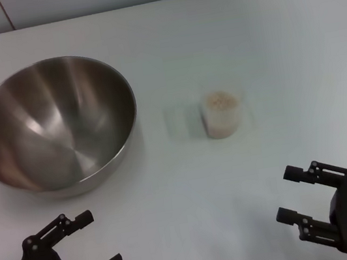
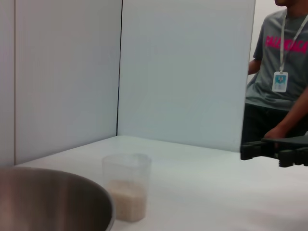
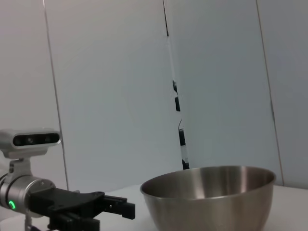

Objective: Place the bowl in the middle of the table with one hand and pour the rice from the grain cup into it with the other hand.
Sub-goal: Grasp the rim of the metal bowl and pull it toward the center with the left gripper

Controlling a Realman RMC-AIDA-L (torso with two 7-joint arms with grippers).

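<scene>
Head view: bowl (image 1: 54, 126) sits empty on the tabletop (image 1: 245, 39), left of the rice-filled cup (image 1: 223, 115), while left gripper (image 1: 92, 240) and right gripper (image 1: 291, 194) hover open nearer than the bowl, neither grasping yet.

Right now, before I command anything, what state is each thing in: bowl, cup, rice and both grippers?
bowl: upright, empty, on the table's left side, not held.
grain cup: upright near the centre, right of the bowl, apart from it, not held.
rice: in the cup, none poured.
left gripper: open, empty, near edge below the bowl.
right gripper: open, empty, near edge right of the cup.
</scene>
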